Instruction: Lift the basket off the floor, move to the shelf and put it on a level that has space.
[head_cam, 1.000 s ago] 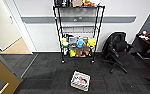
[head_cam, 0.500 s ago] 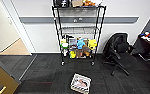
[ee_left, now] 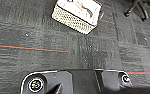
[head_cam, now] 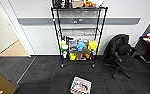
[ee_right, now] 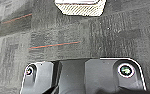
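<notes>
1. One doorway (head_cam: 13, 50) at far left, tan wood flooring past it.
2. Basket (head_cam: 80, 85) sits on the dark carpet floor (head_cam: 46, 75), well apart from the shelf (head_cam: 78, 35) behind it at the wall; printed picture faces up inside.
3. Second tier (head_cam: 78, 29) looks bare; lower tiers crowded.
4. Office chair (head_cam: 119, 56) right of shelf.
5. Fingers: cannot tell for either gripper.

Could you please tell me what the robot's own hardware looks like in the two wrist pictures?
Each wrist picture shows a wide dark plate with a pale rounded edge and round ringed fittings at its corners, above the dark grey carpet. The fingers cannot be made out.
</notes>
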### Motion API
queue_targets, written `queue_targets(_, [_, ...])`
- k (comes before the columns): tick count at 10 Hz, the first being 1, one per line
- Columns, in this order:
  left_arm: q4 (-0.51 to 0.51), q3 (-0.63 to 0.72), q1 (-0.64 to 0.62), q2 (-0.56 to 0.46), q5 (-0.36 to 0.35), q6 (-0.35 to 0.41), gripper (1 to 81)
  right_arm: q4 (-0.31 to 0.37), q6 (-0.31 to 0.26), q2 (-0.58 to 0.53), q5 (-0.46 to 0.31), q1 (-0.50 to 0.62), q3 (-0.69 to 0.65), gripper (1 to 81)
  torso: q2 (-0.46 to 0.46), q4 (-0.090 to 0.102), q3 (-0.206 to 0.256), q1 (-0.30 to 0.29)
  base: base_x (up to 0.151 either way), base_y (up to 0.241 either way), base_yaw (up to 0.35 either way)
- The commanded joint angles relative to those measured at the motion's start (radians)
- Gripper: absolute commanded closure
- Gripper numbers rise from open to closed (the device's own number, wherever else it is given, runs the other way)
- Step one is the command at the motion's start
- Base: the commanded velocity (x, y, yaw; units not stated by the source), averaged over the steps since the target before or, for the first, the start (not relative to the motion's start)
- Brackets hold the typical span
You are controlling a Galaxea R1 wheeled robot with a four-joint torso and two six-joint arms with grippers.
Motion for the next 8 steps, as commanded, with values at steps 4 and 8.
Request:
queue_targets(4, [0.013,0.018,-0.067,-0.017,0.034,0.001,1.0,-0.006,0.0,-0.01,-0.034,0.061,0.003,1.0,0.0,0.0,0.0,0.0,0.137,0.0,0.0])
queue_targets(8, [0.014,0.018,-0.066,-0.019,0.034,0.002,1.0,-0.007,0.0,-0.01,-0.034,0.058,0.001,1.0,0.0,0.0,0.0,0.0,0.137,0.0,0.0])
